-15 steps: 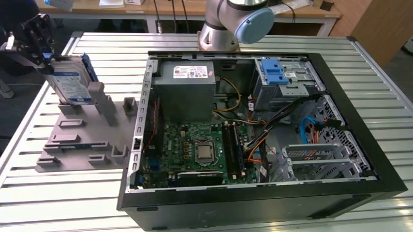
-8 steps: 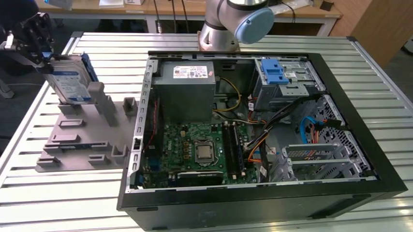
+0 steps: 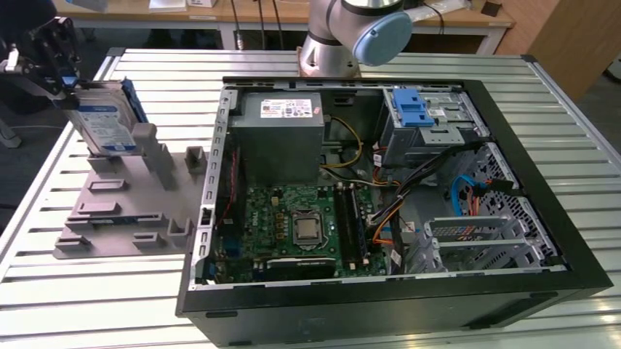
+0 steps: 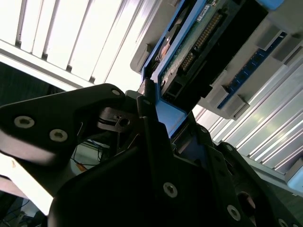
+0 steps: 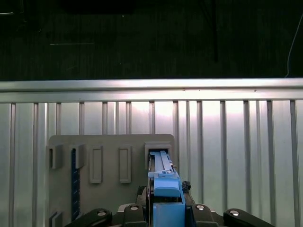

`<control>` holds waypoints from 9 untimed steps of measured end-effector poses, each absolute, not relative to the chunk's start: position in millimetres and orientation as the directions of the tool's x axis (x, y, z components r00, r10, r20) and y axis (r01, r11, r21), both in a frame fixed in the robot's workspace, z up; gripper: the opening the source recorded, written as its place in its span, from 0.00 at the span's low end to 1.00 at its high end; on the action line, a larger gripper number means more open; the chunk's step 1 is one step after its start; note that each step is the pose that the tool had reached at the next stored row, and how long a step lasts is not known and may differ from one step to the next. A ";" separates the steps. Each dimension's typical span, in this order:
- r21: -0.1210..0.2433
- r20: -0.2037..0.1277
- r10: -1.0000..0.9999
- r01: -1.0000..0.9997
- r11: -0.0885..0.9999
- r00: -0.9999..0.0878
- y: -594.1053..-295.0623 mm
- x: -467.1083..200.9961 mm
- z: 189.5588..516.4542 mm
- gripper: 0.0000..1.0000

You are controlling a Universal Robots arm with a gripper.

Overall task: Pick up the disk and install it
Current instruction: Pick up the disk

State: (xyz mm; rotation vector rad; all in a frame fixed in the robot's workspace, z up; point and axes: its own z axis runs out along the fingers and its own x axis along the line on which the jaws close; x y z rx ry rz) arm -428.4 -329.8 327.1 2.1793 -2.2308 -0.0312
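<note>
The disk (image 3: 105,122), silver with a white-and-blue label and a blue bracket, stands on edge and slightly tilted at the back of the grey holder (image 3: 121,211), at the exterior view's left. My gripper (image 3: 75,86) is at its upper end, shut on the blue bracket. In the first wrist view the bracket's edge (image 5: 164,182) runs from between my fingers (image 5: 196,208) down to a slot in the holder (image 5: 109,156). The second wrist view shows the disk's underside and connector (image 4: 203,42), with the bracket pinched between the dark fingers (image 4: 147,123).
An open computer case (image 3: 543,211) lies on the slatted metal table (image 3: 87,305), to the exterior view's right of the holder. Inside are a grey power supply (image 3: 281,138), the motherboard (image 3: 301,225), loose cables and a drive bay with a blue latch (image 3: 419,109). The arm's base (image 3: 335,43) stands behind the case.
</note>
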 end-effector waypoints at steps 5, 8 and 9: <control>0.030 0.002 -1.000 -0.999 0.023 -0.023 -329.8 -428.4 328.3 0.36; 0.030 0.002 -1.000 -0.999 0.023 -0.023 -329.8 -428.4 329.0 0.36; 0.030 0.002 -1.000 -0.999 0.023 -0.023 -329.8 -428.4 329.1 0.36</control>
